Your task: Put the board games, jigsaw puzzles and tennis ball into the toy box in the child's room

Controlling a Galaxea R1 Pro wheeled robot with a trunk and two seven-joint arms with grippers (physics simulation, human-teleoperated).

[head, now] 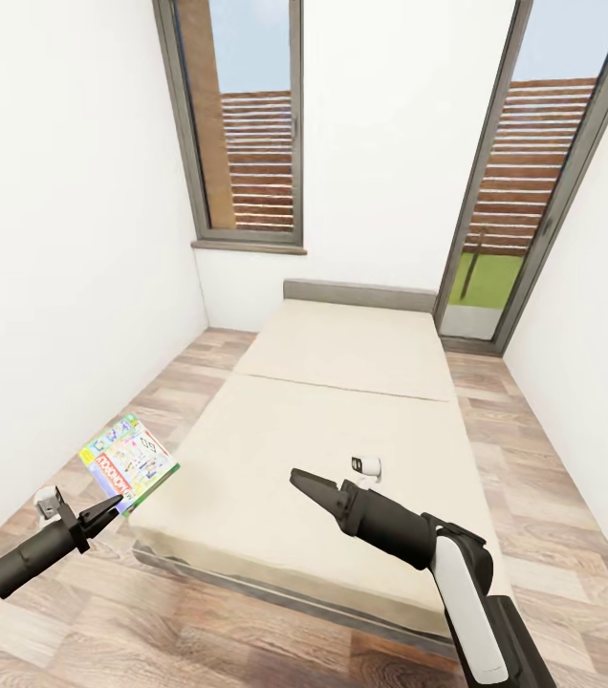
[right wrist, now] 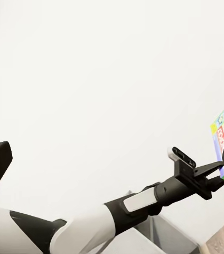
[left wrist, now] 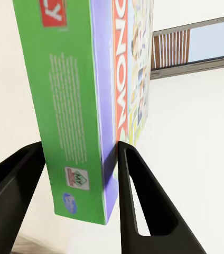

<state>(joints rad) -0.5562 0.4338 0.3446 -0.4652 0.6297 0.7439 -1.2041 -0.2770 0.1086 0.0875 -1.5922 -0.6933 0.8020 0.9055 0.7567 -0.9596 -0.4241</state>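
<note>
Left gripper (head: 113,507) clamped on the green-bordered board game (head: 128,462), fingers (left wrist: 138,201) pressing both faces of the box, which is held off the floor (head: 247,631) just left of the bed's (head: 342,420) near corner. Right gripper (head: 296,476) hangs over the mattress, carrying nothing; its fingers look spread wide open, though I cannot tell for certain. Bed top bare cream, headboard against the far wall (head: 390,143) between the two windows.

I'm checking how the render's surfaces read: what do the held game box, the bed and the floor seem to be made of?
The board game, clamped in the left gripper, looks like printed cardboard: flat faces, crisp edges, small print, slight sheen. The bed looks like matte cream fabric, with a seam between two sections. The floor looks like wood planks, with visible grain and joints; possibly laminate.
</note>
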